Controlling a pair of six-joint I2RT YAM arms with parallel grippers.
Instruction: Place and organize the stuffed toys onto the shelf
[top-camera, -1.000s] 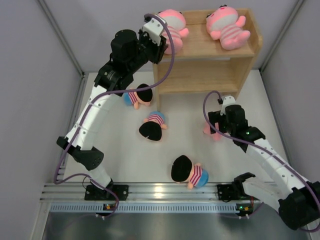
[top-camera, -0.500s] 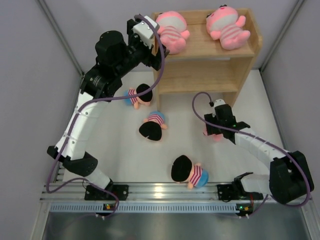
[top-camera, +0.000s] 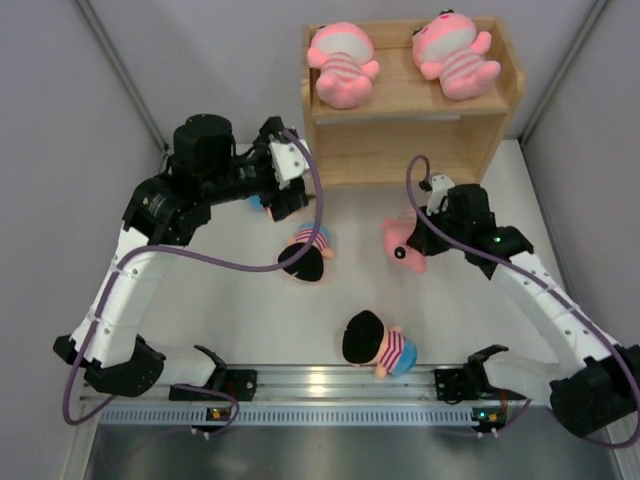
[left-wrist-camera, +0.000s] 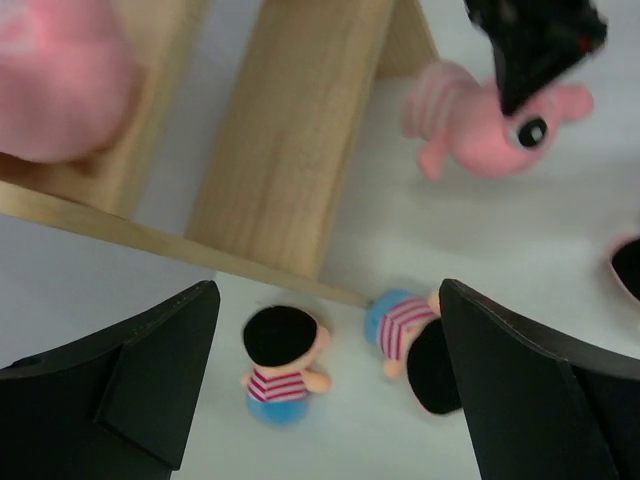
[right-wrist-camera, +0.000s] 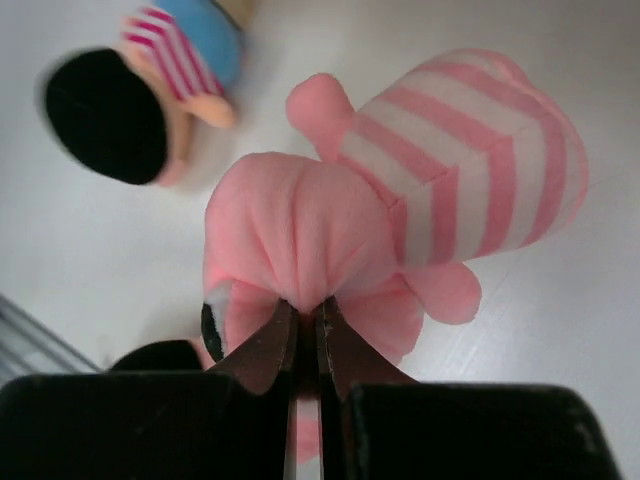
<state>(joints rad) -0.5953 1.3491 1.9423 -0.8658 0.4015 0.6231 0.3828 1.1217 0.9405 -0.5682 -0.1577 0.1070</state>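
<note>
Right arm folded inward, right pincer (right-wrist-camera: 305, 312) clenched on pink toy (right-wrist-camera: 400, 230). Elbow high, left pincer (left-wrist-camera: 322, 310) released beside shelf (left-wrist-camera: 290, 140). Its arm mostly hides doll (left-wrist-camera: 281, 362) from above.

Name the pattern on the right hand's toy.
The pink toy has pink-and-white stripes; right wrist view best.

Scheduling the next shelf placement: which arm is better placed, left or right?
Right. The right gripper is shut on the pink toy, just in front of the shelf. The left gripper is open and empty above a doll.
</note>
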